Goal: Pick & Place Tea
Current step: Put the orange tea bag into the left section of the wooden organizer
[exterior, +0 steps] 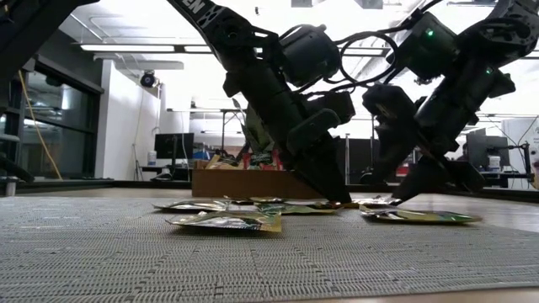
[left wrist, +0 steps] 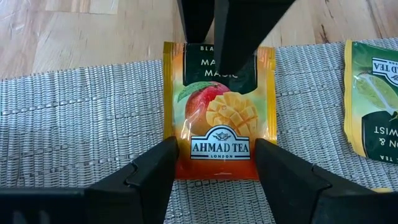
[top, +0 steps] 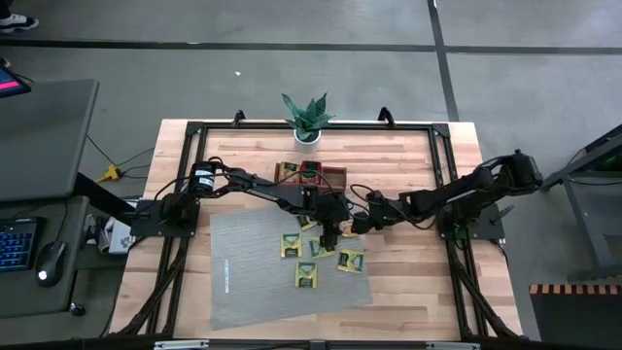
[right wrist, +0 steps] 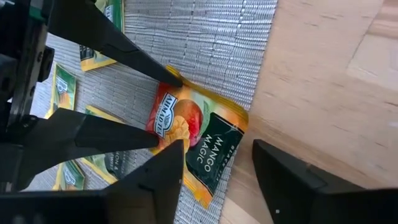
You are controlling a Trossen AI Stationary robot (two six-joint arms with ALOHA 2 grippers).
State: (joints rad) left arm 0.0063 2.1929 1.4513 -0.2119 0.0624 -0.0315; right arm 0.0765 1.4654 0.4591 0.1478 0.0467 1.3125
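Observation:
A mango tea sachet [left wrist: 217, 124], orange with a dark label end, lies flat at the far right corner of the grey mat [top: 253, 282]. My left gripper [left wrist: 217, 168] is part open across its orange end. My right gripper [right wrist: 217, 183] stands open over the sachet's dark end [right wrist: 214, 146], one finger on either side of that end's corner. Several green and yellow sachets [top: 307, 276] lie flat on the mat nearby. Both grippers meet at the table's middle [top: 340, 229]. My left gripper takes the mango sachet across its width, one fingertip [left wrist: 163, 163] against each side edge near the orange end [left wrist: 214, 171]. The fingers slant down from the table's left and run along the sachet. The sachet lies flat on the mat. My right gripper: I cannot tell whether its finger [right wrist: 155, 180] touches the dark end.
A brown wooden tray [top: 326, 175] sits behind the mat, with a potted plant [top: 307, 119] at the table's far edge. Bare wood [right wrist: 323, 93] lies right of the mat's edge. A black frame [top: 442, 131] runs around the table.

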